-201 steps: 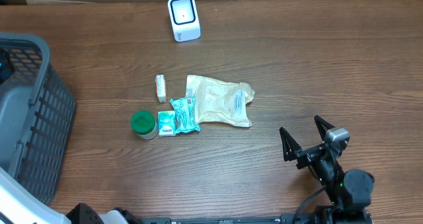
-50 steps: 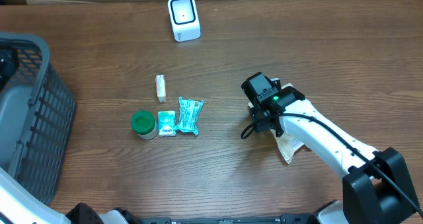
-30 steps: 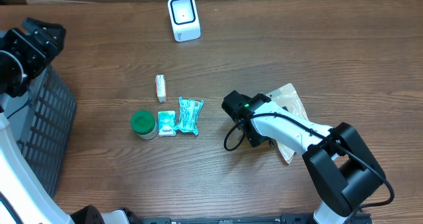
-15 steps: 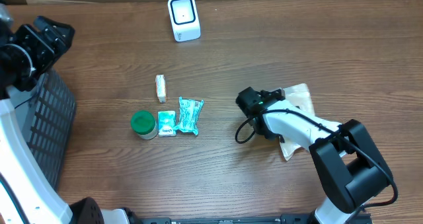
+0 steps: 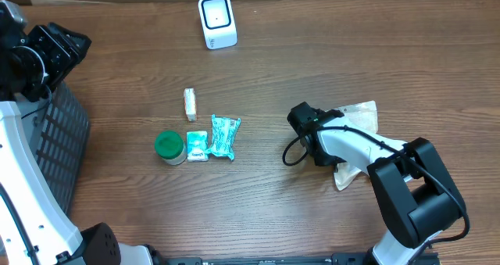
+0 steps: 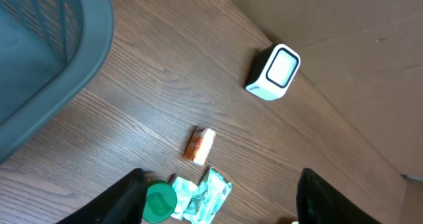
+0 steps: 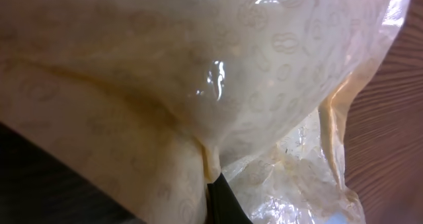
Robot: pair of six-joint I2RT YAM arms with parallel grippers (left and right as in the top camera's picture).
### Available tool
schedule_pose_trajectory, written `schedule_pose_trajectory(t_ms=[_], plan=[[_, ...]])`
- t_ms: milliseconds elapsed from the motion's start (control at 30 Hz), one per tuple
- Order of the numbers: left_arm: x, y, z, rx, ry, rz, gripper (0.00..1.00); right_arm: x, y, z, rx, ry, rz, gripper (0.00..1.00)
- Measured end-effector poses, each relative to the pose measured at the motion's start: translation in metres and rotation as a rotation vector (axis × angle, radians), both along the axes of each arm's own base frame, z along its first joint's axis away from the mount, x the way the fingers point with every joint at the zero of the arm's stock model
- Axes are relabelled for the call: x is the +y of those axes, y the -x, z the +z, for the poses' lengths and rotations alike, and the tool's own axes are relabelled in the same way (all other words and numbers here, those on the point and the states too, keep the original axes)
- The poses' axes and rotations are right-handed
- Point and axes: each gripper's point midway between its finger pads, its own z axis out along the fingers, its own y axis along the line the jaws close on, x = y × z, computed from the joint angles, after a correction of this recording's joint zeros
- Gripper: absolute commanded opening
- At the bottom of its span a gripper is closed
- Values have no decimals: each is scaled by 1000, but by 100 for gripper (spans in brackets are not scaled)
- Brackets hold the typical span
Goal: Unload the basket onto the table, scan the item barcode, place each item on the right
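Right pincer (image 5: 328, 123) pinching beige pouch (image 5: 358, 113), toward tabletop's (image 5: 312, 54) right edge.
Left pincer (image 6: 221, 179) spread, over basket (image 5: 55, 140) at left edge; scanner (image 5: 216, 20) at back edge.

White arm links (image 5: 355, 142), black joints (image 5: 306, 118) — a thin black cable (image 5: 285, 157) looping at the right wrist, dark matte fingers (image 6: 129, 197)

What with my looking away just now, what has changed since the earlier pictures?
The right arm reached the pouch, dragged it rightward away from the packets, and its fingers shut on it. The left arm came into view by the basket. The scanner, jar, smaller packet and stick stayed put.
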Motion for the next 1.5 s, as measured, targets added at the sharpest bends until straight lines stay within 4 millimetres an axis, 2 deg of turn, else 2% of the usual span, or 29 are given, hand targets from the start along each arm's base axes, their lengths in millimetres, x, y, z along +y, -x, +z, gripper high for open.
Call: schedule_pose_trajectory(t_ms=[133, 200, 300, 400, 500, 567, 633, 733, 933, 1033, 1100, 1133, 1233, 1367, 1500], plan=[[0, 0, 0, 0, 0, 0, 55, 28, -2, 4, 50, -152, -6, 4], [0, 0, 0, 0, 0, 0, 53, 53, -5, 13, 70, -284, 7, 4], [-1, 1, -1, 7, 0, -5, 50, 95, -14, 42, 50, -520, 42, 4], [-5, 3, -3, 16, -1, -19, 49, 131, -27, 88, -20, -779, 90, 4], [-14, 2, -4, 23, -8, -55, 46, 149, -34, 124, -57, -995, 116, 4], [-22, 2, -5, 27, -12, -85, 45, 159, -41, 138, -67, -1138, 133, 4], [-30, 2, -6, 32, -18, -113, 45, 163, -46, 141, -74, -1244, 141, 4], [-39, 4, -8, 47, -29, -147, 44, 159, -43, 127, -49, -1346, 100, 4], [-62, 3, -10, 53, -58, -223, 43, 130, -28, 73, 36, -1426, -80, 4], [-76, 2, -10, 52, -67, -266, 43, 115, -28, 64, 37, -1422, -133, 19], [-85, 1, -9, 49, -70, -292, 43, 105, -30, 60, 24, -1398, -160, 40], [-92, 0, -10, 48, -72, -311, 43, 97, -31, 57, 16, -1372, -167, 45], [-104, -1, -12, 54, -73, -346, 41, 81, -30, 47, 5, -1304, -209, 47], [-127, -6, -23, 83, -72, -411, 35, 54, -28, 36, -5, -1210, -283, 61], [-157, -14, -42, 131, -83, -492, 25, 41, -19, 40, 43, -1146, -319, 66]])
